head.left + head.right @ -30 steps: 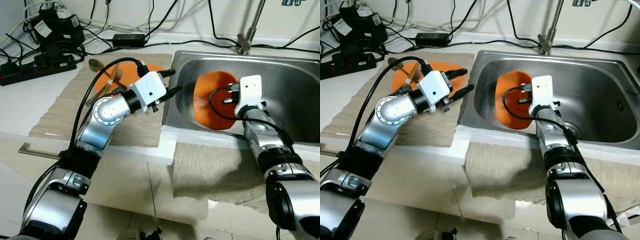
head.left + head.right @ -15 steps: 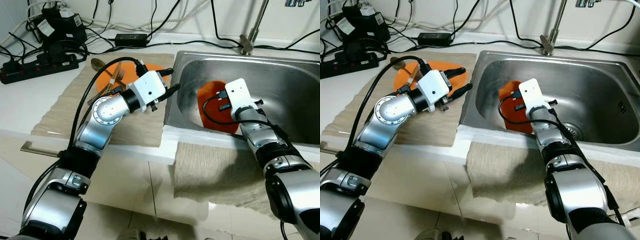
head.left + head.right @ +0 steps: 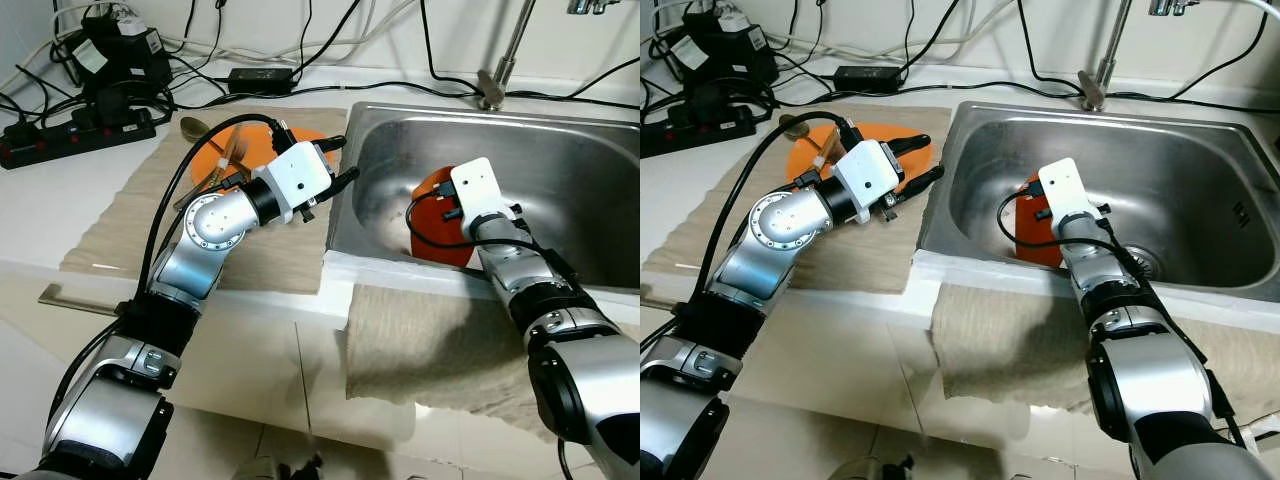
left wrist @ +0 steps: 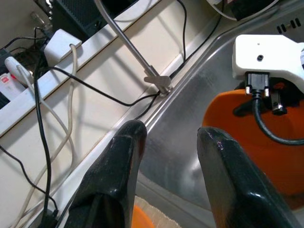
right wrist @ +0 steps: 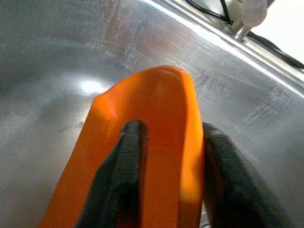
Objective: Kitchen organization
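Head views: the right pincer (image 3: 1038, 205) is low in the sink (image 3: 1200, 170), pinching an orange plate (image 3: 1032, 238) on edge. The left pincer (image 3: 340, 162), fingers parted and empty, hovers at the sink's rim, a second orange plate (image 3: 262, 147) just behind it on the worktop.

Left wrist view: its fingers (image 4: 116, 175) frame the faucet base (image 4: 160, 84).

Right wrist view: both fingers (image 5: 124, 166) straddle the tilted plate's raised rim.
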`<state>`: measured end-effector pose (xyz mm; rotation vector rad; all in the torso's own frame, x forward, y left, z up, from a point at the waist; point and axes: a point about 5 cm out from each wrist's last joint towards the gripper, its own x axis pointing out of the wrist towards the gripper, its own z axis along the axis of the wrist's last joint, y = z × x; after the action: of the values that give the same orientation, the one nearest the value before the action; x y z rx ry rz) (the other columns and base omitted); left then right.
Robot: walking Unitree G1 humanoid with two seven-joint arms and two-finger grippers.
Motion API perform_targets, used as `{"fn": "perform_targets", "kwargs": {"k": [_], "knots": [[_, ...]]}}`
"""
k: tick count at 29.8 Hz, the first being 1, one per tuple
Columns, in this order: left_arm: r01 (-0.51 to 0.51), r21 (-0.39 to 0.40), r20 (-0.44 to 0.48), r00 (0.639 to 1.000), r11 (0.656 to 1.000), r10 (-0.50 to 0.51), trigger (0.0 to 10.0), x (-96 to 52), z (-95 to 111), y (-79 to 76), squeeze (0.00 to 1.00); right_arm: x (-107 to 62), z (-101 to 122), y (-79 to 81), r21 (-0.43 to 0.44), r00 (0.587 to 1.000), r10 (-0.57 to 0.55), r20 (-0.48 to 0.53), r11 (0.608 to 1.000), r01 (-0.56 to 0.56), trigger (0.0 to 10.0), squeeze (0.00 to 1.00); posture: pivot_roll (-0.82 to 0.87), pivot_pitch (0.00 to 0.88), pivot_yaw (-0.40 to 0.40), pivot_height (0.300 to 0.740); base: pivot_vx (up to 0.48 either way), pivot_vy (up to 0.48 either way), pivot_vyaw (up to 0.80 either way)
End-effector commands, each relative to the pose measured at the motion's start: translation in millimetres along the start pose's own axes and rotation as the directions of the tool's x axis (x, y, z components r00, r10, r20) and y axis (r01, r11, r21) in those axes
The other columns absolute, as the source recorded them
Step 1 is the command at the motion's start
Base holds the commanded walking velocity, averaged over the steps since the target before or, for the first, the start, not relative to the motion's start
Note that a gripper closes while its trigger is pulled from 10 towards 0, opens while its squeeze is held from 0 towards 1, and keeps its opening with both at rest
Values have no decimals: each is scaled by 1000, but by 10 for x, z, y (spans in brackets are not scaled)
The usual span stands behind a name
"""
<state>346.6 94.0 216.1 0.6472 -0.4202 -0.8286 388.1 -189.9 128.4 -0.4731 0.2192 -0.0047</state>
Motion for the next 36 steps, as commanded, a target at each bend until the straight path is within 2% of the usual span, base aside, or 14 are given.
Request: {"fn": "perform_targets", "kwargs": {"k": [1, 4, 6, 9, 10, 11, 14, 20, 23, 24, 25, 31, 34, 36], "knots": [[-14, 8, -10, 1000, 1000, 14, 10000, -26, -6, 32, 0, -14, -82, 105, 32, 998, 36, -45, 999, -35, 10000, 1000, 35, 0, 33, 740, 0, 0, 0], [-14, 8, -11, 1000, 1000, 14, 10000, -23, -7, 31, 0, -12, -74, 118, 58, 998, 42, -47, 998, -39, 10000, 1000, 36, 0, 32, 740, 0, 0, 0], [-14, 9, -15, 1000, 1000, 14, 10000, -23, -13, 31, 0, 5, 7, 138, 118, 998, 54, -27, 992, -50, 10000, 1000, 38, 0, 32, 740, 0, 0, 0], [-16, 10, -15, 1000, 1000, 17, 10000, -23, -14, 38, 0, 19, 83, 129, 127, 999, 52, -5, 991, -51, 10000, 1000, 38, 0, 32, 740, 0, 0, 0], [-17, 11, -15, 1000, 1000, 17, 10000, -22, -14, 42, 0, 26, 123, 122, 128, 999, 51, 8, 990, -52, 10000, 82, 38, 0, 32, 740, 0, 0, 0], [-18, 12, -16, 1000, 1000, 18, 10000, -21, -13, 45, 0, 32, 164, 118, 139, 999, 50, 21, 989, -52, 10000, 0, 37, 0, 32, 740, 0, 0, 0], [-20, 15, -16, 1000, 1000, 20, 10000, -19, -12, 50, 0, 39, 237, 122, 163, 997, 52, 49, 985, -60, 10000, 0, 36, 0, 32, 740, 0, 0, 0], [-21, 18, -17, 1000, 1000, 21, 10000, -12, -13, 47, 0, 29, 273, 260, 349, 993, 98, 61, 930, -113, 10000, 0, 33, 0, 32, 740, 0, 0, 0], [-26, 18, -20, 999, 999, 27, 10000, -10, -22, 52, 0, 21, 285, 327, 447, 992, 103, 70, 886, -124, 10000, 0, 31, 0, 35, 740, 0, 0, 0], [-41, 16, -28, 999, 999, 41, 10000, -11, -38, 70, 0, 27, 385, 327, 519, 990, 95, 104, 844, -135, 10000, 0, 31, 0, 37, 740, 0, 0, 0], [-50, 15, -32, 998, 999, 51, 10000, -10, -46, 82, 0, 32, 437, 324, 541, 988, 100, 119, 828, -148, 10000, 0, 31, 0, 38, 740, 0, 0, 0], [-144, -3, -54, 988, 990, 143, 10000, -15, -70, 227, 0, 28, 781, 265, 629, 965, 94, 246, 742, -233, 10000, 0, 29, 0, 46, 740, 0, 0, 0], [-171, -2, -65, 983, 985, 171, 10000, -26, -82, 280, 0, 15, 867, 265, 650, 955, 100, 280, 713, -265, 10000, 0, 29, 0, 46, 740, 0, 0, 0], [-190, -5, -70, 980, 982, 189, 10000, -43, -88, 315, 0, -9, 929, 288, 674, 944, 113, 311, 674, -303, 10000, 0, 28, 0, 48, 740, 0, 0, 0]]}}
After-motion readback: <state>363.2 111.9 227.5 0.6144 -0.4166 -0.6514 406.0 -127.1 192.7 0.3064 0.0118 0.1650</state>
